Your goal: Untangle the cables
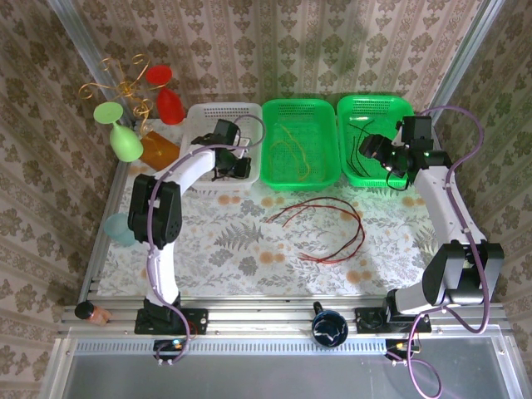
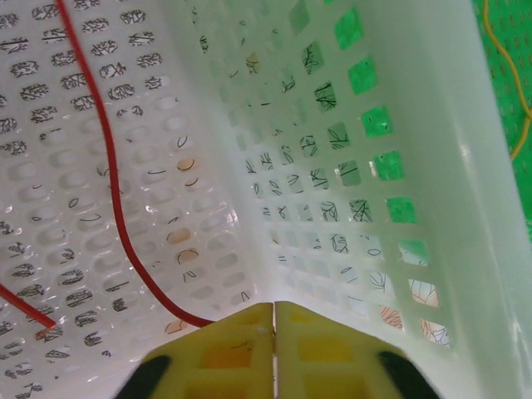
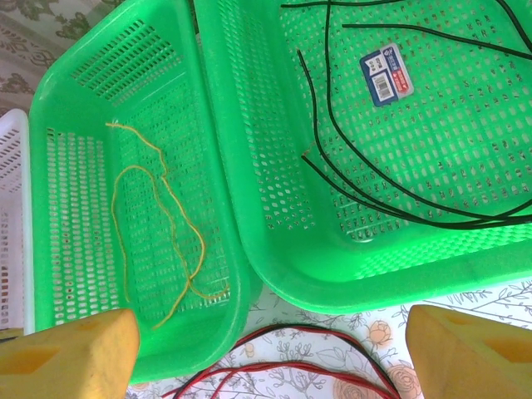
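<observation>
Yellow-olive cables (image 3: 174, 204): two thin strands, loose open loops, lying flat on floor of middle green basket (image 1: 301, 183).

Black cables (image 3: 324, 91): several thin strands in long crossing curves, inside neighbouring basket just right of middle green basket.

Red cables (image 1: 361, 229): several strands in one wide loop, ends trailing left, on table just in front of middle green basket, apart from it.

Another red cable (image 2: 112, 183): inside white basket (image 2: 465, 166) just left of middle green basket, curving down basket wall; second red stretch at lower left.
</observation>
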